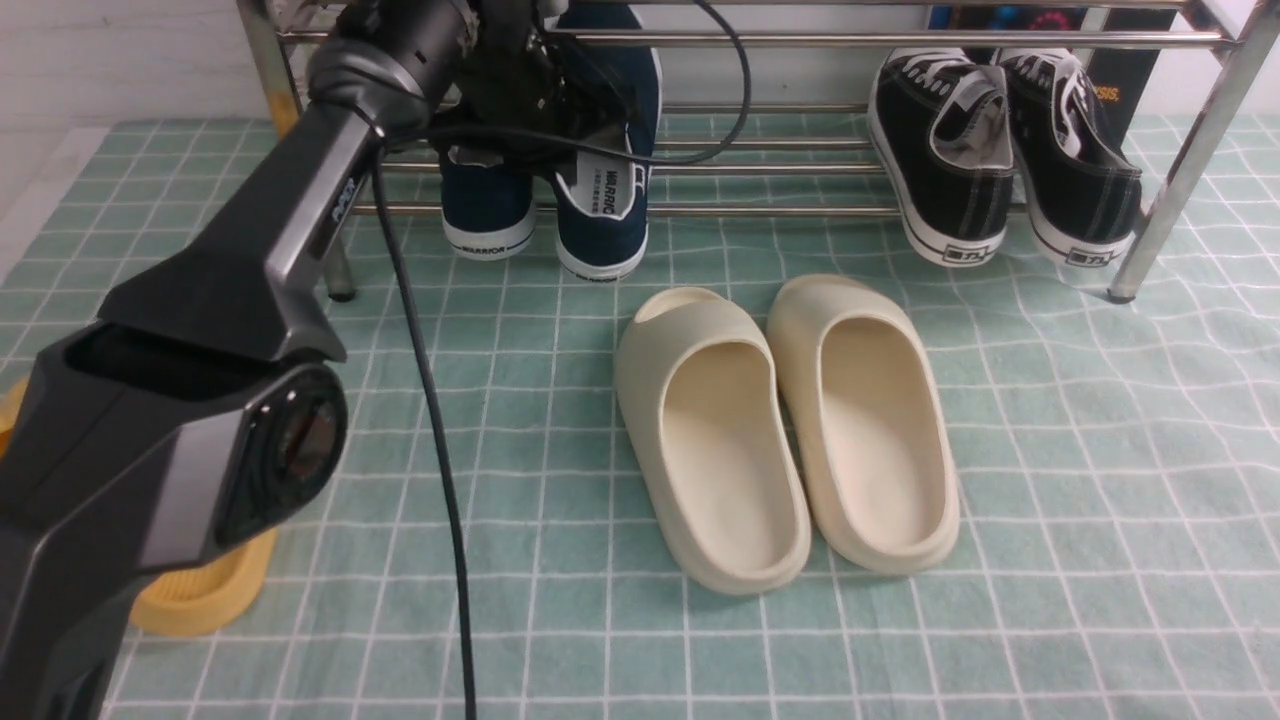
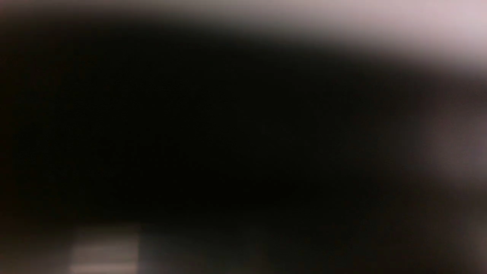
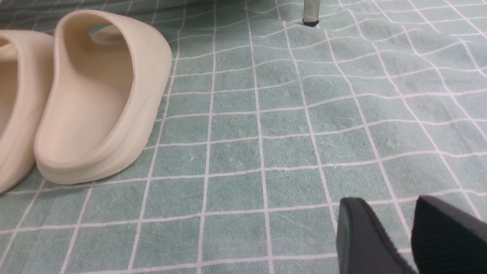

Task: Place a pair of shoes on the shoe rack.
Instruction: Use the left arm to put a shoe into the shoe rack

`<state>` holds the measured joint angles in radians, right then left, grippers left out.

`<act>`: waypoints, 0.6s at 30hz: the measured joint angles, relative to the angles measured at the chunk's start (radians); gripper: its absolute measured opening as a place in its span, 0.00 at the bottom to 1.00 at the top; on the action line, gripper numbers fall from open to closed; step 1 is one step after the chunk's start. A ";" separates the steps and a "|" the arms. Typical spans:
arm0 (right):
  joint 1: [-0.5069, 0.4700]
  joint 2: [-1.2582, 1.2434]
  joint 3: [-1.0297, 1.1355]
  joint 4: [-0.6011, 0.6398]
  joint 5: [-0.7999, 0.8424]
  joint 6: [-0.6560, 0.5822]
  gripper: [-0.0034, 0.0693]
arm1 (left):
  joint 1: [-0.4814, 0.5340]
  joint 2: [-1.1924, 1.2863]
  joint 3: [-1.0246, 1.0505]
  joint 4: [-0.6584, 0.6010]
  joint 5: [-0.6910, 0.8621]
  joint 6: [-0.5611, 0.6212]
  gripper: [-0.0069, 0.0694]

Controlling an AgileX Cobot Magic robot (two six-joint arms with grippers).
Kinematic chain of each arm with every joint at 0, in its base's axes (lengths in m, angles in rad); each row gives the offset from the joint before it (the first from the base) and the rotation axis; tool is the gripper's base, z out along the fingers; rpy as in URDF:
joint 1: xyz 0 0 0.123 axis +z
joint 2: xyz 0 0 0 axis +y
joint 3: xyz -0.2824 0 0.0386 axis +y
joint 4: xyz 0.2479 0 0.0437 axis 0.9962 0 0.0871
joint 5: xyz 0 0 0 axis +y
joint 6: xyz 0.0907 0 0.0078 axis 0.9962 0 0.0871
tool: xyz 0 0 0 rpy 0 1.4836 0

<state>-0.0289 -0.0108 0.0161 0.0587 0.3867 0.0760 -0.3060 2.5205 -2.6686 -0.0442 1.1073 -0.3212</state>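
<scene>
I am seeing the pair of shoes (image 1: pixel 598 235) sitting side by side on the lower bars of the shoe rack (image 1: pixel 780 211), left end. My left hand (image 1: pixel 525 95) is pressed together right at them; my right hand (image 3: pixel 393 213) is hanging spread and empty over the checked mat (image 3: pixel 266 152)

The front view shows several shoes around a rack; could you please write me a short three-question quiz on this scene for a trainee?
1. True or false: the cream slides sit on the shoe rack.
2. Which shoes does the left arm reach over? A) black sneakers B) navy slip-ons C) cream slides
3. In the right wrist view, is the right claw open or shut?

Key
1. False: they lie on the checked mat in front of it.
2. B.
3. Open: its two fingers stand apart over the mat, holding nothing.
</scene>
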 joint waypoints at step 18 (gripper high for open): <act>0.000 0.000 0.000 0.000 0.000 0.000 0.38 | 0.001 0.013 -0.008 -0.030 -0.088 0.000 0.58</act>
<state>-0.0289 -0.0108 0.0161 0.0587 0.3867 0.0760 -0.3049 2.5333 -2.6769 -0.0743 1.0191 -0.3213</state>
